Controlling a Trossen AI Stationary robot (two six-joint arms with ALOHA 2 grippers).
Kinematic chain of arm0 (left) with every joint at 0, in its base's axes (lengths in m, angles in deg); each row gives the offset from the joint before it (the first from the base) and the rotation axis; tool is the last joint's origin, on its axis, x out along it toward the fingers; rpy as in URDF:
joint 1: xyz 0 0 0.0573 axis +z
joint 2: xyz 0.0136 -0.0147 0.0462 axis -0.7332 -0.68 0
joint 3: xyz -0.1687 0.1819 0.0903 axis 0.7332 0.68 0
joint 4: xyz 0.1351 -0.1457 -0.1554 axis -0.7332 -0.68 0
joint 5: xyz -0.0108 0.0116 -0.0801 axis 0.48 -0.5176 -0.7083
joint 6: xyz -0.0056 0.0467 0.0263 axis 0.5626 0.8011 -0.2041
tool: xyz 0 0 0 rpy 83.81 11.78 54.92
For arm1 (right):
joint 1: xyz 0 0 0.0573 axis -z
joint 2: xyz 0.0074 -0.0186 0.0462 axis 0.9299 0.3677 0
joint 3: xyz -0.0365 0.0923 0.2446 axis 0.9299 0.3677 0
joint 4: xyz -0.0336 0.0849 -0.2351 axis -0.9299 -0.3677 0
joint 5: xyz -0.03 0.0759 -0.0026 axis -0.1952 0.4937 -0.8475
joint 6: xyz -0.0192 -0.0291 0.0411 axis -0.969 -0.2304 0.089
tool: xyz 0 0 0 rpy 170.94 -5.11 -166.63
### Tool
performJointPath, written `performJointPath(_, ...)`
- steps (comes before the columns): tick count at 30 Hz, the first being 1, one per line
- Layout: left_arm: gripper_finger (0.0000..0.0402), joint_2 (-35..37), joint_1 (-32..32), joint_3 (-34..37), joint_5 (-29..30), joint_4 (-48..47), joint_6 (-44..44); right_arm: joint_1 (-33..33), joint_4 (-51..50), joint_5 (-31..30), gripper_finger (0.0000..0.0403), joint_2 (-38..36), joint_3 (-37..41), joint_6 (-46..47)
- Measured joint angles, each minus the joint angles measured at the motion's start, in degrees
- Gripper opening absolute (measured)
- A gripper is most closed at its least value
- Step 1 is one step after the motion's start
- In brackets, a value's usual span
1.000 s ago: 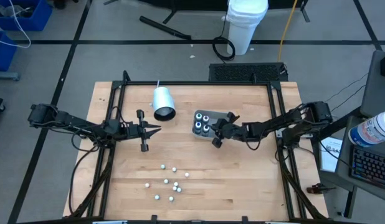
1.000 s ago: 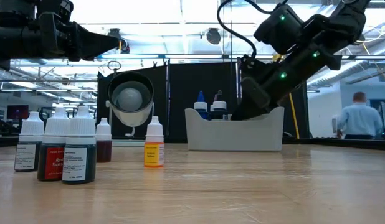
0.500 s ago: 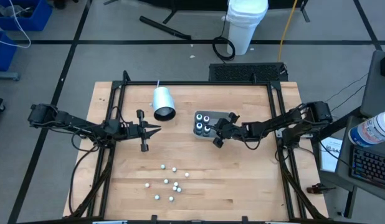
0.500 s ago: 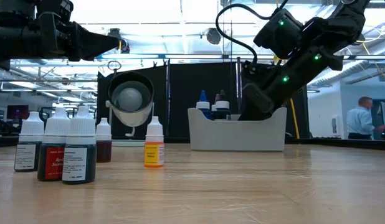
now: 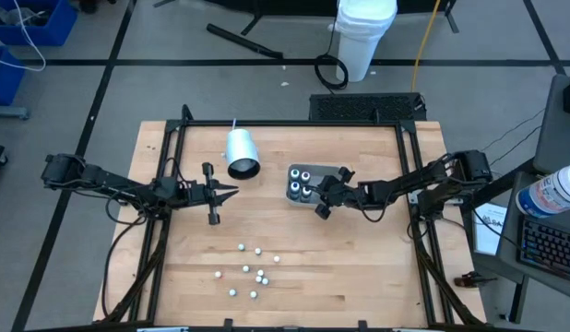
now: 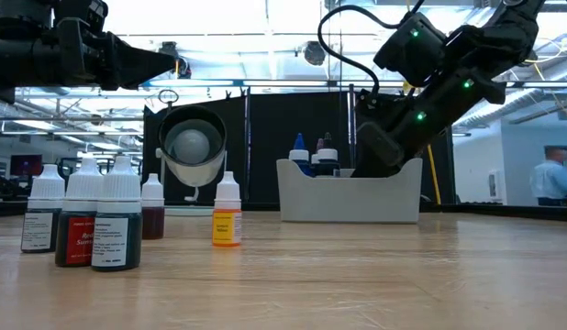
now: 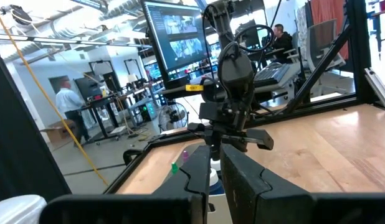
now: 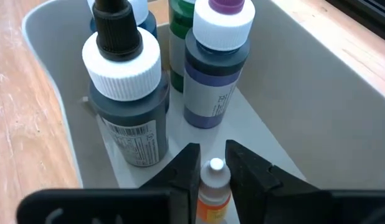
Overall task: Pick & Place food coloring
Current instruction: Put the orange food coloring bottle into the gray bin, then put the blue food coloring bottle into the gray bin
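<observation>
A grey tray right of the table's middle holds upright food coloring bottles with black, purple and green tops. My right gripper reaches into the tray and is part open around a small white-tipped, orange-labelled bottle. Several loose bottles stand on their bases near the table's front; the low view shows them close by, one of them yellow. My left gripper hovers slightly open left of centre, holding nothing. My right gripper has the small bottle just below its white tip between its two parted fingers. The fingers slant down into the tray from the table's right side. The bottle stands upright between them; the gripper hides its base, so whether it rests on the tray floor I cannot tell.
A white cup lies on its side near the far edge of the table, left of centre, its mouth toward the near edge. A dark frame rims the table. A person walks in the room behind.
The tray, with my right gripper in it, has shifted a little toward the table's right edge and then kept still.
</observation>
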Motion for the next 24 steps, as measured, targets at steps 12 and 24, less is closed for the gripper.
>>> performJointPath(12,0.0047,0.01,0.0,0.0,-0.01,-0.02,-0.74,-0.02,0.02,-0.26,0.0126,0.0,0.0,1.95)
performJointPath(24,0.0047,0.02,0.0,0.0,-0.02,-0.28,-1.27,-0.67,2.52,-2.04,0.0128,-7.25,0.09,-4.43)
